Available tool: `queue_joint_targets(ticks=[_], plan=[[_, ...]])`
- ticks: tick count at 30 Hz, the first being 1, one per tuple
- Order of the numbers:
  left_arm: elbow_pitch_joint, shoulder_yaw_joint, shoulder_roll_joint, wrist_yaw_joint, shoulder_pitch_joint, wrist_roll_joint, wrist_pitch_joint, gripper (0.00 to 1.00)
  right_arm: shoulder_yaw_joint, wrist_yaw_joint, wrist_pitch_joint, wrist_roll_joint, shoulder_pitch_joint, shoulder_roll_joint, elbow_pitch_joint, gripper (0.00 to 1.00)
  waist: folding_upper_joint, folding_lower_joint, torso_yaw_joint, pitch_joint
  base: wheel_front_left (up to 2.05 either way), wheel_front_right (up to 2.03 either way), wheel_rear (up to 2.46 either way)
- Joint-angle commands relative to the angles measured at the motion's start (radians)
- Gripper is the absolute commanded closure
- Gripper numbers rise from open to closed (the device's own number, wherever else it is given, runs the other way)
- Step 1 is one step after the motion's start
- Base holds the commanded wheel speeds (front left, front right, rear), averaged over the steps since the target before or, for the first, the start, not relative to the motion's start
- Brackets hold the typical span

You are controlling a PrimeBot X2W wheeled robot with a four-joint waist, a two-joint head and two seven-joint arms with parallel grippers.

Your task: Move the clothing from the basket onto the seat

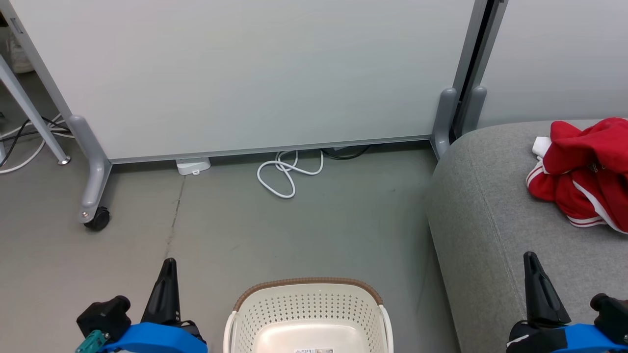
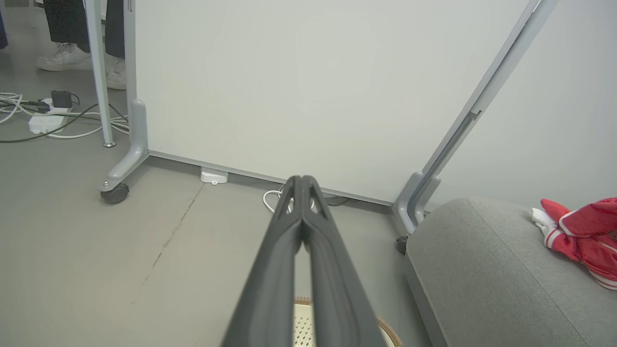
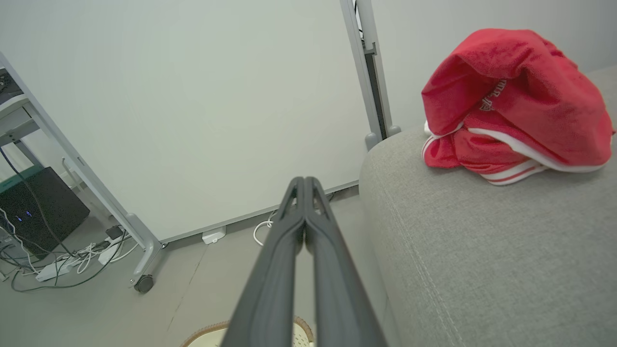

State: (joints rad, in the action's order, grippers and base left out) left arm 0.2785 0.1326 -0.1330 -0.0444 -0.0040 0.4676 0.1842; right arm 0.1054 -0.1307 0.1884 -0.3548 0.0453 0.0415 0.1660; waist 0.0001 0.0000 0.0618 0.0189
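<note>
**Head view inspection: clothing on seat, both grippers closed**

Head view: we find the clothing [image 1: 584, 171] lying in a crumpled red heap with white stripe trim on the seat [image 1: 490, 211], toward its far right, well apart from the basket [image 1: 309, 283]. The basket stands on the grey floor [image 1: 294, 230] at bottom centre, just left of the seat's rounded edge. The part of its interior that we can see shows cream perforated walls and a pale bottom with a small label.

The left gripper [image 1: 169, 267] stands left of the basket, over the floor, its two dark fingers pressed together with nothing between them. The right gripper [image 1: 529, 260] shows against the seat's near part, its fingers likewise pressed together and empty, apart from the clothing. Both wrist views confirm the fingers meeting at their tips.

Behind, we record a pale partition panel [image 1: 245, 73] on a grey castered foot [image 1: 95, 196]. A white cable [image 1: 287, 176] lies looped on the floor below it. Right wrist view shows small lettering on the clothing.
</note>
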Motion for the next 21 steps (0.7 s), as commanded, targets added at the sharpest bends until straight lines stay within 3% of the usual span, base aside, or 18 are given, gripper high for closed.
queue_joint_targets(ticks=[1,21], plan=[[-0.019,-0.02,0.0,-0.006,-0.036,0.055,-0.013,1.0,0.002,0.0,-0.012,-0.062,-0.031,0.005,-0.011,1.0,-0.0001,0.0,-0.001,0.0,0.0,0.0,0.0],[-0.024,-0.08,0.022,-0.027,-0.058,0.338,-0.087,1.0,0.003,0.0,-0.087,-0.372,-0.065,0.007,0.011,1.0,-0.0001,0.0,-0.012,-0.004,0.0,0.0,0.0]])
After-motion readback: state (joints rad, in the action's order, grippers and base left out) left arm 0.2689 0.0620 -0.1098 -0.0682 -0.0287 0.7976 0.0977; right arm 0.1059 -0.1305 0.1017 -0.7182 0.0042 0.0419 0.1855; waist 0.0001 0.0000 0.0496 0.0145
